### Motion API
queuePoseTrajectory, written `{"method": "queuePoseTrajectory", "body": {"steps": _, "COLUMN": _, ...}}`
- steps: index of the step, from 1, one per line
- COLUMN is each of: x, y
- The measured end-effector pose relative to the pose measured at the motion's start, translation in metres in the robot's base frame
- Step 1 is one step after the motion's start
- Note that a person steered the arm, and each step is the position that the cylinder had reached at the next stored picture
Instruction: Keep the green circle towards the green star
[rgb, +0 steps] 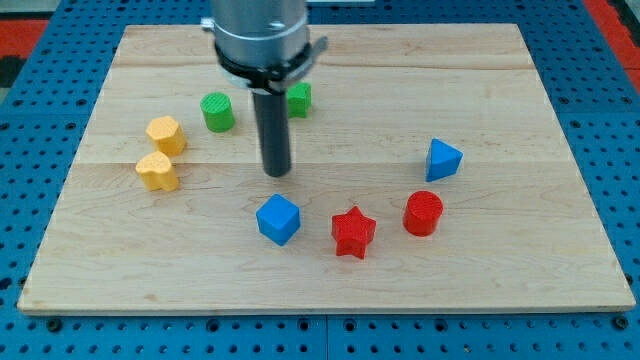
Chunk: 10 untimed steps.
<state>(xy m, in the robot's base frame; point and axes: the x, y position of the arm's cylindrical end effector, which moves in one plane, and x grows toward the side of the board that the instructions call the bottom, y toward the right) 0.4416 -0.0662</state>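
The green circle (217, 111) stands on the wooden board at the upper left of centre. The green star (299, 99) lies to its right, partly hidden behind my rod. My tip (276, 172) rests on the board below and between the two green blocks, apart from both. It is to the lower right of the green circle and above the blue cube (278, 219).
Two yellow blocks (165, 134) (158, 171) lie at the view's left. A red star (353, 232), a red cylinder (423, 213) and a blue triangular block (442, 159) lie at the lower right. The wooden board (520, 280) sits on a blue pegboard.
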Motion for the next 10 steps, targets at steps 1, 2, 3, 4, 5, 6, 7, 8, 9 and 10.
{"method": "queuePoseTrajectory", "body": {"steps": 1, "x": -0.025, "y": -0.041}}
{"method": "queuePoseTrajectory", "body": {"steps": 2, "x": -0.042, "y": -0.004}}
{"method": "queuePoseTrajectory", "body": {"steps": 3, "x": -0.049, "y": 0.031}}
{"method": "queuePoseTrajectory", "body": {"steps": 4, "x": -0.071, "y": 0.064}}
{"method": "queuePoseTrajectory", "body": {"steps": 5, "x": -0.118, "y": 0.083}}
{"method": "queuePoseTrajectory", "body": {"steps": 6, "x": -0.145, "y": 0.038}}
{"method": "queuePoseTrajectory", "body": {"steps": 7, "x": -0.165, "y": -0.021}}
{"method": "queuePoseTrajectory", "body": {"steps": 8, "x": -0.156, "y": -0.024}}
{"method": "queuePoseTrajectory", "body": {"steps": 9, "x": -0.128, "y": -0.017}}
{"method": "queuePoseTrajectory", "body": {"steps": 10, "x": -0.104, "y": -0.001}}
